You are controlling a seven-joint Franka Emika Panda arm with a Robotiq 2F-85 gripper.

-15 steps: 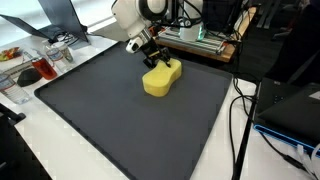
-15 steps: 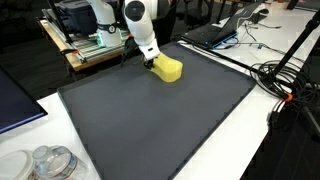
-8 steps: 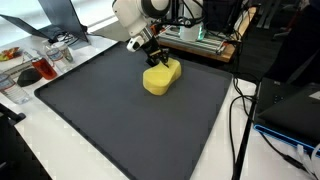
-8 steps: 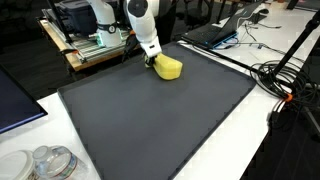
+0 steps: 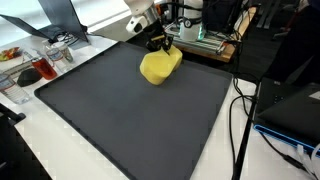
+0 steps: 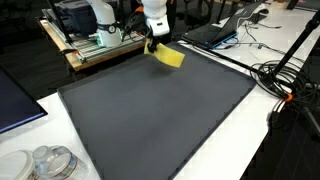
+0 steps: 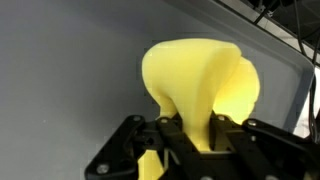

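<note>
Wrist view: fingers clamp nearly shut on the soft yellow foam sponge, pinching it narrow. Apply steady pressure; carry it level, clear of the dark grey mat.

A sponge at upper centre is showing plain bright yellow. The mat under it is looking dark grey, unpatterned. The pincer is showing black, and the worktop at lower left white.
</note>
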